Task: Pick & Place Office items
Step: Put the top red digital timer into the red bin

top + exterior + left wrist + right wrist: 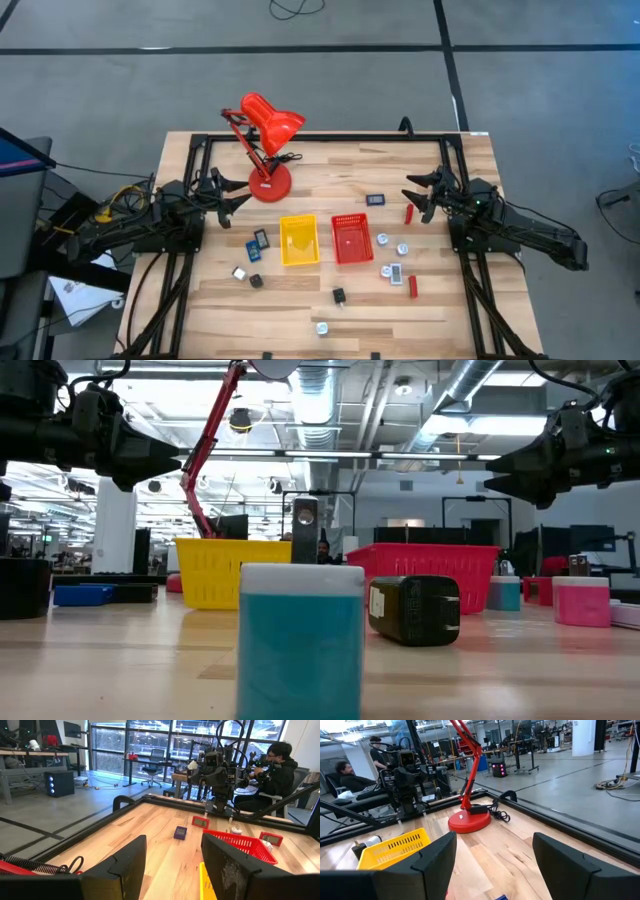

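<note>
The office items lie scattered flat on the wooden table: blue pieces (258, 243) left of the yellow tray (298, 241), a blue one (376, 200) and a red one (409, 213) farther back, silvery round bits (393, 250) and a red piece (412, 286) right of the red tray (352, 238), and black bits (339, 295) nearer the front. My left gripper (235, 193) hovers level and open at the table's left, and my right gripper (415, 195) hovers level and open at its right. Both are above the tabletop with nothing between their fingers (127, 860) (560, 857).
A big red desk lamp (265, 150) stands at the far left-centre, its round base (469, 821) on the table. A black frame rail (320, 138) runs along the table's far edge. Bare wood lies in front of each gripper. A seated person (275, 770) shows beyond the table.
</note>
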